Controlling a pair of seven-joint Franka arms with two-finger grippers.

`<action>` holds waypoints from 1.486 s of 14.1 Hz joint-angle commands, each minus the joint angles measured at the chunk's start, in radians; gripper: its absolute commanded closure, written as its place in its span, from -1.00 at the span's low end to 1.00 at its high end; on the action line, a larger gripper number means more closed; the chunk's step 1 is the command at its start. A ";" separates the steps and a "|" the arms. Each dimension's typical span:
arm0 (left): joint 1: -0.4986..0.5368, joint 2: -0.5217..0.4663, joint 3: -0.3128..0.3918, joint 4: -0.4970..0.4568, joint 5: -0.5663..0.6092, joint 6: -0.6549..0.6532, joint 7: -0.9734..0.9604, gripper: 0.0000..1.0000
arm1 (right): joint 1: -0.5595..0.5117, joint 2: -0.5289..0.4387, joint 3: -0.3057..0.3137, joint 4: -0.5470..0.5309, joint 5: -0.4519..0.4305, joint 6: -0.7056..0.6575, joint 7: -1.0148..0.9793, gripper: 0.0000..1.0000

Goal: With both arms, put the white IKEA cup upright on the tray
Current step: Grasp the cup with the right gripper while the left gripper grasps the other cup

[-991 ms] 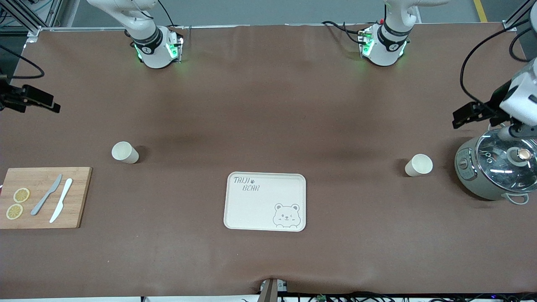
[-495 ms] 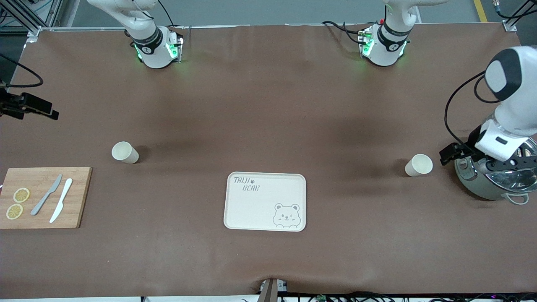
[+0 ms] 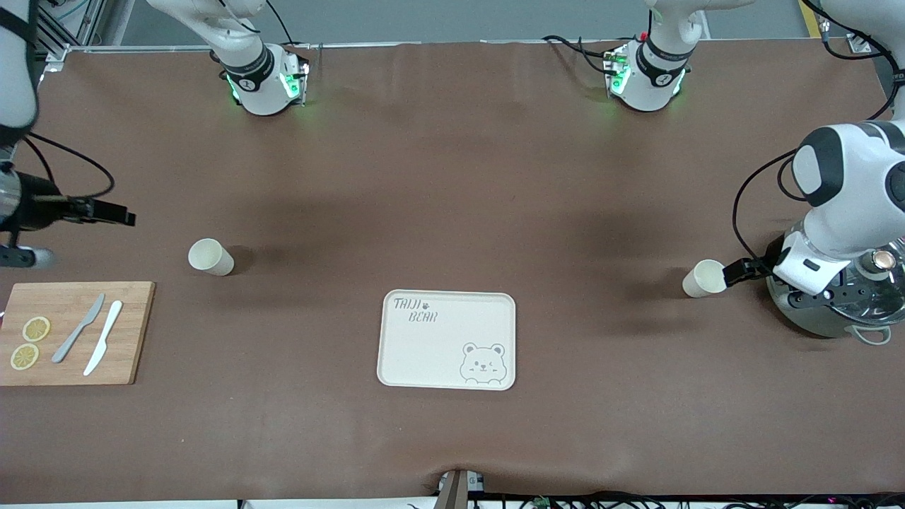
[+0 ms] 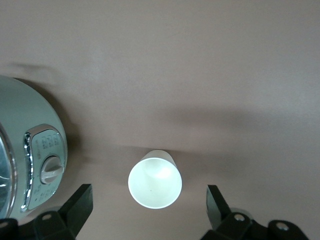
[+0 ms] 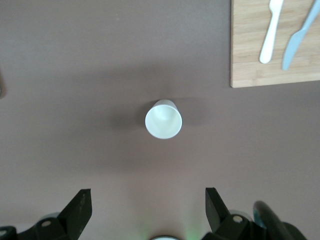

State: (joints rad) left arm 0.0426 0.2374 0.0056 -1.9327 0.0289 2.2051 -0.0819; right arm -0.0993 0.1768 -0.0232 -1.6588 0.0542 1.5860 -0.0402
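Two white cups stand mouth-up on the brown table. One cup (image 3: 211,256) is toward the right arm's end, the other cup (image 3: 705,278) toward the left arm's end. The cream tray (image 3: 424,353) with the bear drawing lies between them, nearer the front camera, with nothing on it. My left gripper (image 3: 739,270) hangs open well above its cup (image 4: 155,182), whose mouth shows between the fingers (image 4: 80,205). My right gripper (image 3: 120,214) is open and apart from its cup (image 5: 163,120), on the table-edge side of it.
A wooden cutting board (image 3: 131,332) with two knives and lemon slices lies at the right arm's end. A grey-green rice cooker (image 3: 813,318) with a glass lid stands close beside the left arm's cup, under the left arm's wrist.
The left arm has swung down from over the cooker toward the cup, its gripper still well above it. The right gripper has moved in from the table's edge toward its cup. Both stayed open.
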 commanded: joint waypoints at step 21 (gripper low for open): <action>0.132 0.071 -0.012 -0.232 0.002 0.232 0.140 -0.44 | -0.080 0.067 0.014 -0.618 0.004 0.883 -0.119 0.02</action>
State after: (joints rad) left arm 0.1632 0.3024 0.0039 -2.1564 0.0289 2.4177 0.0431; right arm -0.1609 0.2212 -0.0241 -2.2624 0.0537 2.4160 -0.1518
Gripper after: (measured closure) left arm 0.233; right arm 0.308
